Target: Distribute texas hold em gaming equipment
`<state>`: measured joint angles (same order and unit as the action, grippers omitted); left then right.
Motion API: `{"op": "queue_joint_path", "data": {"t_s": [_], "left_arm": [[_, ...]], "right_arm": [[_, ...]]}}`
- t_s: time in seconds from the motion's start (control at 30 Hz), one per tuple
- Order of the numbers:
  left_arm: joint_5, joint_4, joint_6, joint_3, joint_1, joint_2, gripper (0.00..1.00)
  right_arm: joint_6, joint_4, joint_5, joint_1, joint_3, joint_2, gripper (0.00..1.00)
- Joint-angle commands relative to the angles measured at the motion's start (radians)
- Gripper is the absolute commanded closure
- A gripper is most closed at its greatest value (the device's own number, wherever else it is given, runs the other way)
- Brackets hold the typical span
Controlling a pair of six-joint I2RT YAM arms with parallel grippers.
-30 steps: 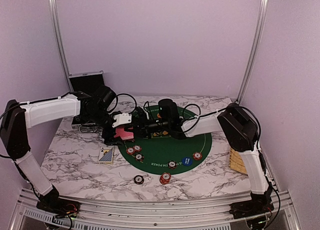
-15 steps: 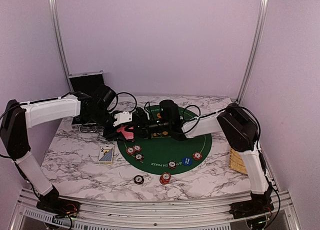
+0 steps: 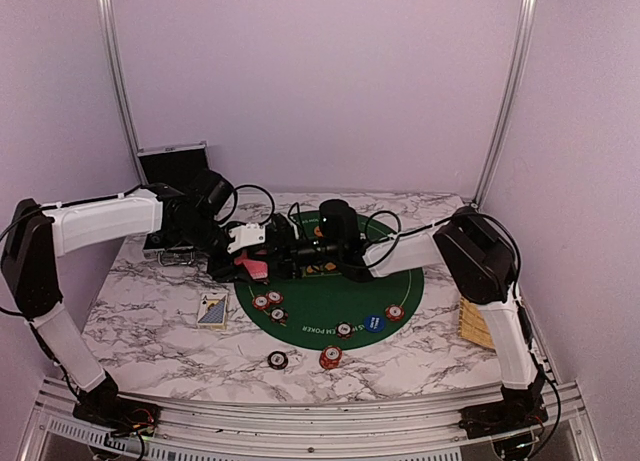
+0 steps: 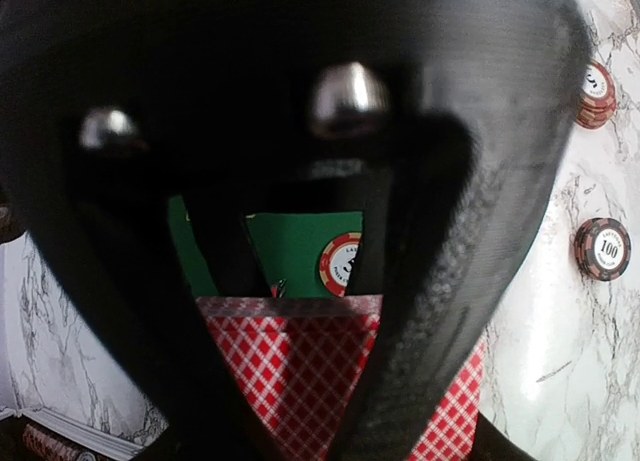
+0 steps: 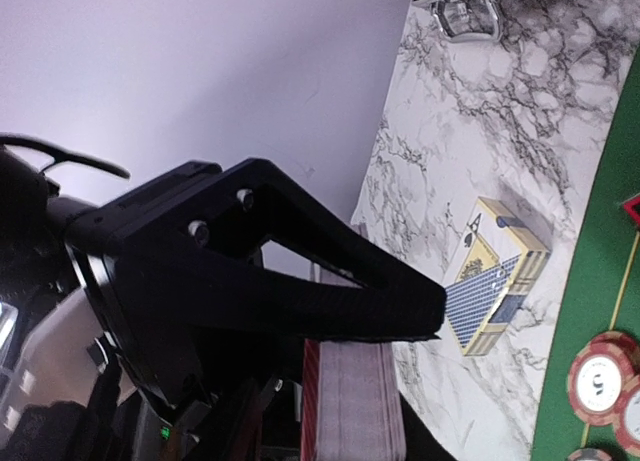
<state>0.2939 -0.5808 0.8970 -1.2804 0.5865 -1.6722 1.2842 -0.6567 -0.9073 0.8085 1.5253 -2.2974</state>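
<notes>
A deck of red-backed playing cards [image 3: 252, 268] hangs over the left edge of the round green mat [image 3: 330, 293]. My left gripper [image 3: 243, 257] is shut on it, and the red-checked backs [image 4: 300, 371] fill the space between its fingers. My right gripper [image 3: 286, 252] meets it from the right. Its upper finger [image 5: 350, 296] lies against the deck's edge [image 5: 350, 406], and its lower finger is hidden. Red poker chips [image 3: 268, 301] sit on the mat near the deck, with a blue chip [image 3: 374, 323] and more red ones [image 3: 395, 312] toward the front. A dark chip [image 3: 277, 360] and a red stack [image 3: 331, 356] lie off the mat.
A blue and yellow card box [image 3: 212, 309] lies on the marble left of the mat. The black case with silver edges [image 3: 172, 167] stands open at the back left. A tan wicker tray [image 3: 474, 323] sits at the right edge, beside the right arm.
My left gripper has shut on the deck. The deck and both grippers have barely moved; the chips have not moved.
</notes>
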Motion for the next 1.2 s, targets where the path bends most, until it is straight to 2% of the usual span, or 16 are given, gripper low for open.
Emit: {"op": "queue_joint_path", "data": {"t_s": [0.0,0.03,0.07,0.1,0.13,0.2,0.23,0.3,0.47,0.6,0.8,0.97,1.17], "left_arm": [[-0.001,-0.004,-0.023,-0.045,0.004,-0.017,0.77],[0.000,-0.004,-0.026,-0.047,0.004,-0.017,0.75],[-0.001,-0.004,-0.028,-0.048,0.004,-0.017,0.71],[-0.003,-0.004,-0.029,-0.045,0.004,-0.016,0.53],[-0.007,-0.004,-0.030,-0.042,0.004,-0.012,0.36],[-0.004,-0.004,-0.023,-0.032,0.005,-0.005,0.16],[-0.002,-0.004,-0.015,-0.025,0.005,0.001,0.11],[0.001,-0.006,0.005,-0.009,0.006,0.007,0.08],[-0.003,-0.018,0.033,0.007,0.004,0.013,0.07],[-0.021,-0.018,0.049,0.017,0.003,0.006,0.10],[-0.001,-0.010,0.035,0.000,-0.001,0.005,0.22],[0.016,-0.007,0.022,-0.031,-0.001,0.008,0.38],[0.011,-0.005,0.019,-0.037,-0.001,0.009,0.50]], "right_arm": [[0.017,-0.036,-0.002,0.010,0.058,-0.036,0.77],[0.018,-0.033,0.000,0.010,0.060,-0.039,0.89],[0.022,-0.032,0.001,0.009,0.060,-0.040,0.96],[0.024,-0.033,0.002,0.008,0.057,-0.038,1.00],[0.030,-0.036,0.004,0.007,0.052,-0.038,1.00],[0.041,-0.049,0.005,0.006,0.050,-0.033,1.00],[0.047,-0.057,0.005,0.005,0.053,-0.030,1.00],[0.057,-0.064,0.003,0.006,0.061,-0.028,1.00],[0.058,-0.058,-0.002,0.005,0.057,-0.021,1.00],[0.066,-0.072,-0.011,0.005,0.048,-0.019,1.00],[0.041,-0.035,-0.005,0.004,0.038,-0.015,1.00],[0.021,-0.002,-0.001,-0.002,0.036,-0.017,1.00],[-0.039,0.078,0.014,-0.007,0.034,-0.011,1.00]]}}
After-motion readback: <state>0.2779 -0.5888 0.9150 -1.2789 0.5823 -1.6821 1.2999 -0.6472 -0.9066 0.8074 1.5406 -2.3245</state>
